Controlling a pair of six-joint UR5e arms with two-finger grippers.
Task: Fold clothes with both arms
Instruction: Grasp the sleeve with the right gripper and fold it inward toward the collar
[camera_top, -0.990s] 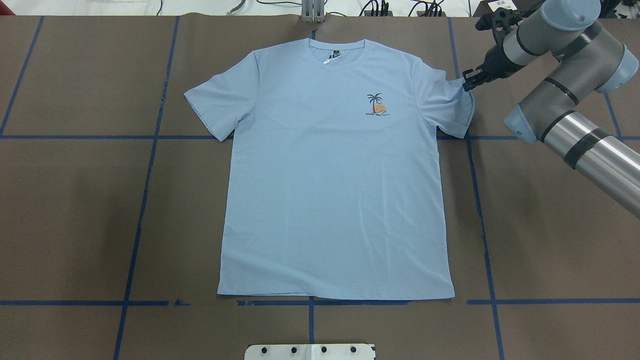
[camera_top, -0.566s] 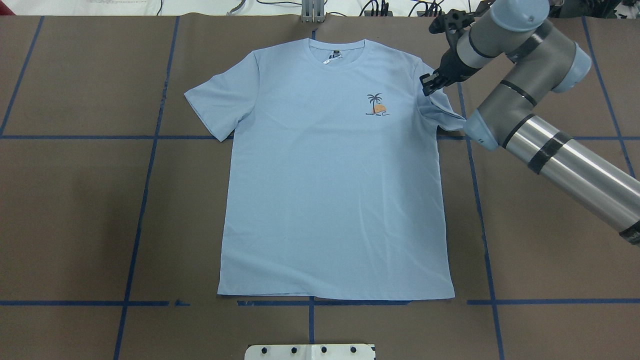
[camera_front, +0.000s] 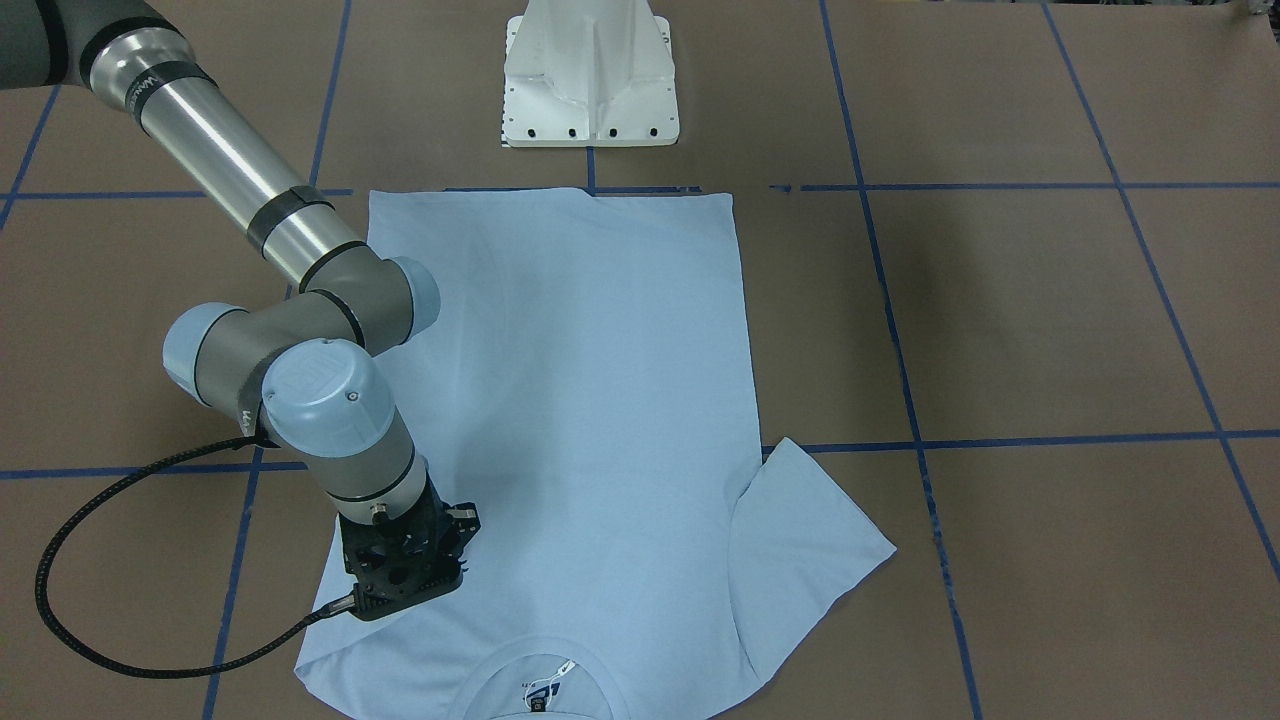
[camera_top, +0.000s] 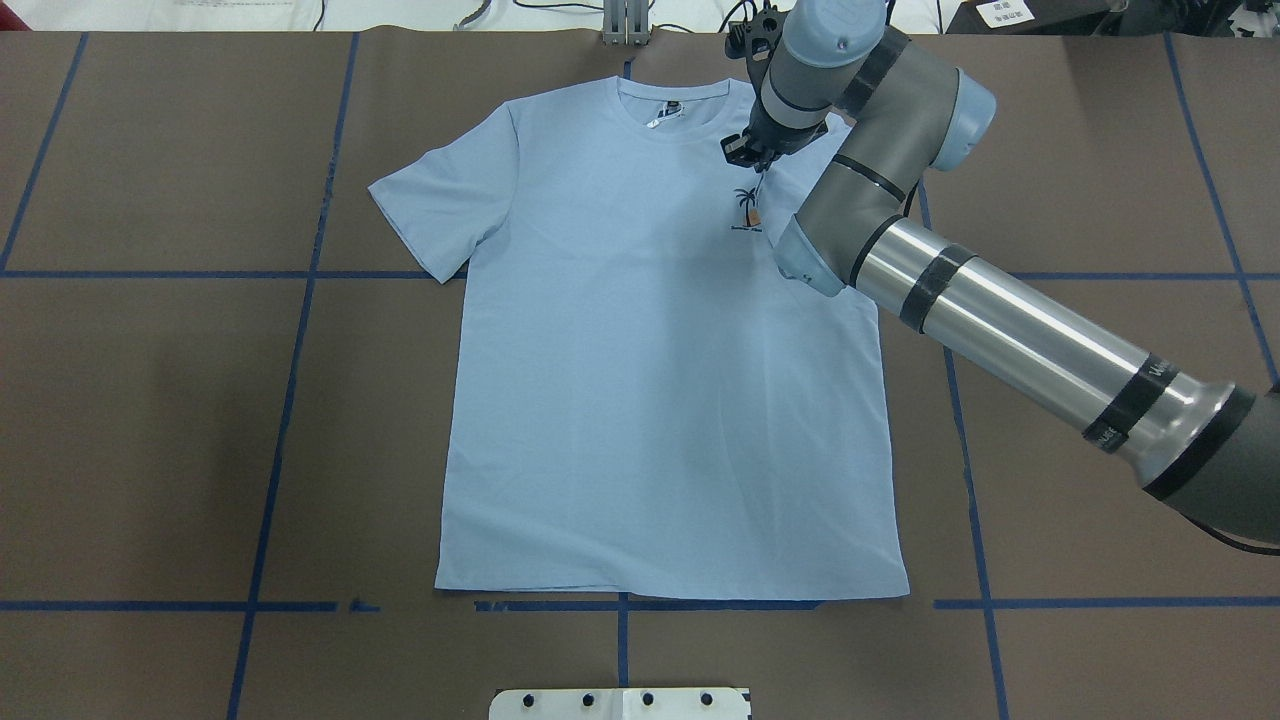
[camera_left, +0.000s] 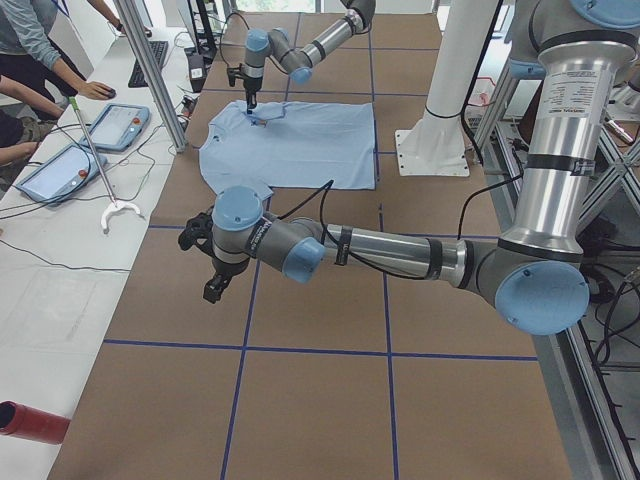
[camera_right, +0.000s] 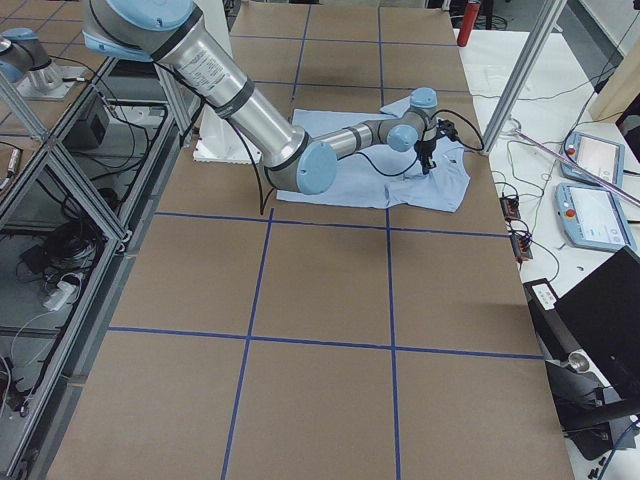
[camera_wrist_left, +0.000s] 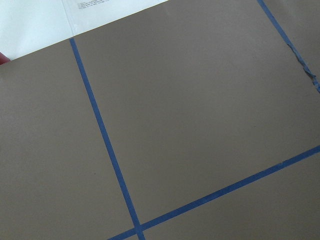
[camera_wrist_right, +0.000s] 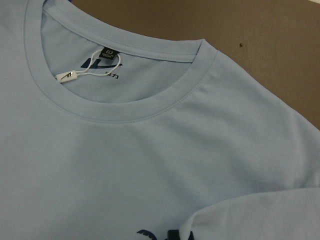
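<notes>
Sleeve-fold step. Light blue thin-fabric short-sleeved T-shirt (camera_top: 640, 400) lies flat on brown counter (camera_top: 150, 400), collar at 12 o'clock in overhead view. Right end effector (camera_top: 745, 152) looks clenched on rt sleeve (camera_wrist_right: 260, 215), over chest at 1 o'clock. Next, prob.: lay sleeve flat, let go. Left end effector (camera_left: 212, 275): well off at 9 o'clock, can't tell its state.

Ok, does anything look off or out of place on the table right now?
Only the T-shirt looks lopsided: its sleeve by the right gripper is folded in over the chest, covering part of the palm-tree print, while the other sleeve lies spread flat. No damage shows.
</notes>
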